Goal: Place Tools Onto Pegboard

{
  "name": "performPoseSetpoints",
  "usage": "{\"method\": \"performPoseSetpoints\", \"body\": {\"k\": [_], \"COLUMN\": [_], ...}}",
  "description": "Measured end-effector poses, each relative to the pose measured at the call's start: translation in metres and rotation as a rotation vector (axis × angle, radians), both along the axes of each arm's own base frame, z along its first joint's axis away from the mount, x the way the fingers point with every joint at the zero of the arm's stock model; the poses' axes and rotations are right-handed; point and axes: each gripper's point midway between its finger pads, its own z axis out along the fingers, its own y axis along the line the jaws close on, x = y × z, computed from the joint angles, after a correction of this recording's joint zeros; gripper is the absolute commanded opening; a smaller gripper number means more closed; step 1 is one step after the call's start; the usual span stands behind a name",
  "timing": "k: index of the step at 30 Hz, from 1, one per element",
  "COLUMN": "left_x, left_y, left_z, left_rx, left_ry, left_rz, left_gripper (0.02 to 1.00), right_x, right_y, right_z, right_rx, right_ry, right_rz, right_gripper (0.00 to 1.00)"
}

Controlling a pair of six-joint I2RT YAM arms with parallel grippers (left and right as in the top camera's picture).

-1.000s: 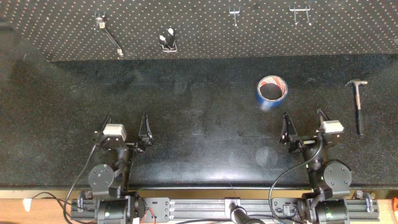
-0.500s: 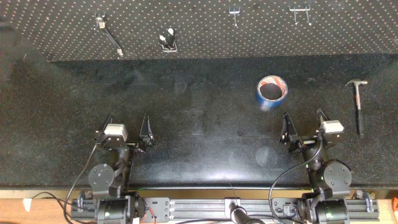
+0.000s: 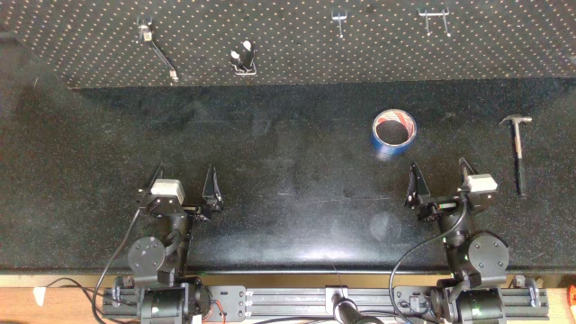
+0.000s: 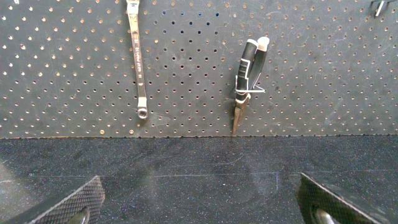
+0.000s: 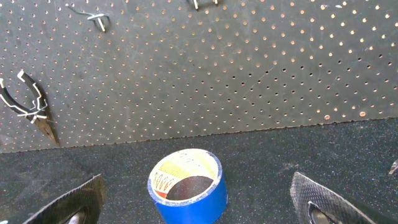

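Bare mat [image 3: 270,144] ran from my left gripper [image 3: 184,180] to the pegboard [image 3: 288,40]. The tape roll [image 3: 394,132] stood just ahead of my right gripper [image 3: 440,175], with the hammer [image 3: 517,155] lying to its right.

The tape [image 5: 188,204] was blue, the pegboard [image 3: 288,45] black with pale dotted holes, the wrench [image 4: 137,62] silver, the pliers [image 4: 249,65] black and white.

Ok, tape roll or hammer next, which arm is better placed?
Right. The blue tape roll sits just ahead of the open right tool, and the hammer lies beside that arm; the left tool is far from both.
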Motion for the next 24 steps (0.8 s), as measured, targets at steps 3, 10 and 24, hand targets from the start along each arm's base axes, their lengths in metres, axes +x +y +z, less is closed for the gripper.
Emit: {"method": "performPoseSetpoints", "body": {"k": [3,10,24], "left_x": [0.0000,0.0000,0.0000], "left_y": [0.0000,0.0000,0.0000], "left_z": [0.0000,-0.0001,-0.0001], "left_rx": [0.000,0.000,0.000], "left_ry": [0.000,0.000,0.000], "left_rz": [0.000,0.000,0.000], "left_gripper": [0.996,0.996,0.996], "right_x": [0.0000,0.0000,0.0012], "right_y": [0.0000,0.0000,0.0026], "right_z": [0.0000,0.0000,0.0034], "right_rx": [0.000,0.000,0.028], "right_ry": [0.000,0.000,0.041], "right_rz": [0.000,0.000,0.010], "right_gripper": [0.976,0.976,0.976]}}
